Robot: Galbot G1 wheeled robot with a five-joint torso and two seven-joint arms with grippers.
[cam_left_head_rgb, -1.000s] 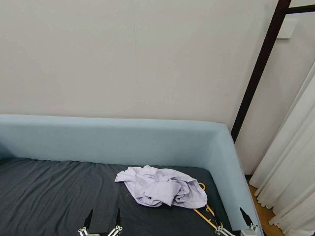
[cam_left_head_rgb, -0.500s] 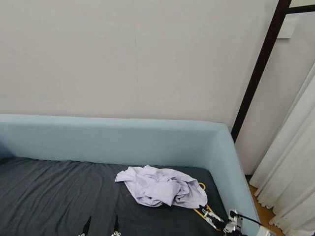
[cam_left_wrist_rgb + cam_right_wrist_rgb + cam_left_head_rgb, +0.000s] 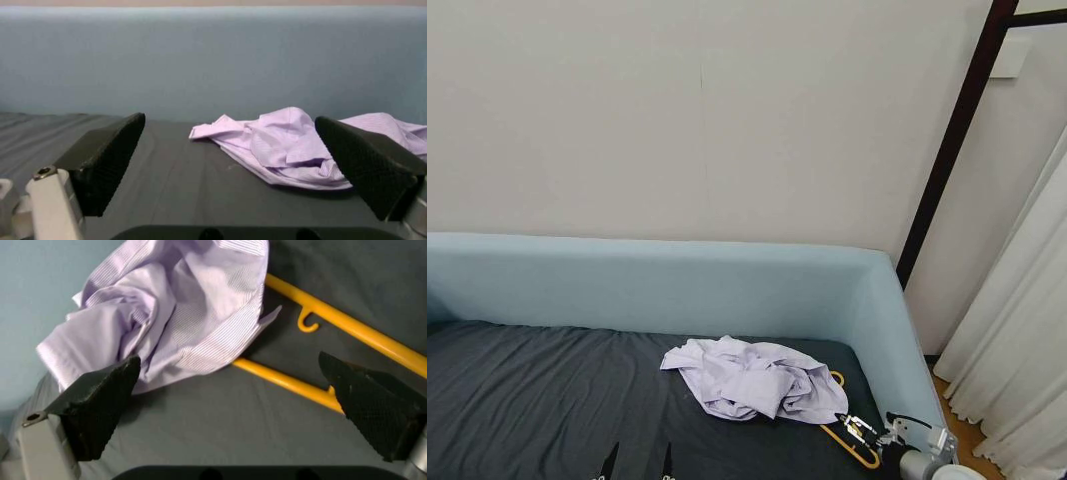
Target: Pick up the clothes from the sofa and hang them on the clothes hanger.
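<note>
The shirt (image 3: 752, 378) is thin lilac cloth with a fine woven stripe, soft and much creased. The hanger (image 3: 287, 382) looks like smooth yellow plastic with a slight gloss. The sofa (image 3: 677, 280) is covered in matt pale blue fabric, and its seat (image 3: 527, 400) in matt dark grey cloth with shallow wrinkles. The pads (image 3: 100, 410) of the right gripper (image 3: 228, 361) and of the left gripper (image 3: 228, 120) are black, matt and finely dimpled, like rubber. The wall (image 3: 677, 120) is smooth and matt.

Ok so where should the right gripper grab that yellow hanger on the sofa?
Probably the bare straight bar of the hanger, just clear of the shirt. It lies flat on the dark cushion, so come straight down from above, the open right gripper straddling the bar.
</note>
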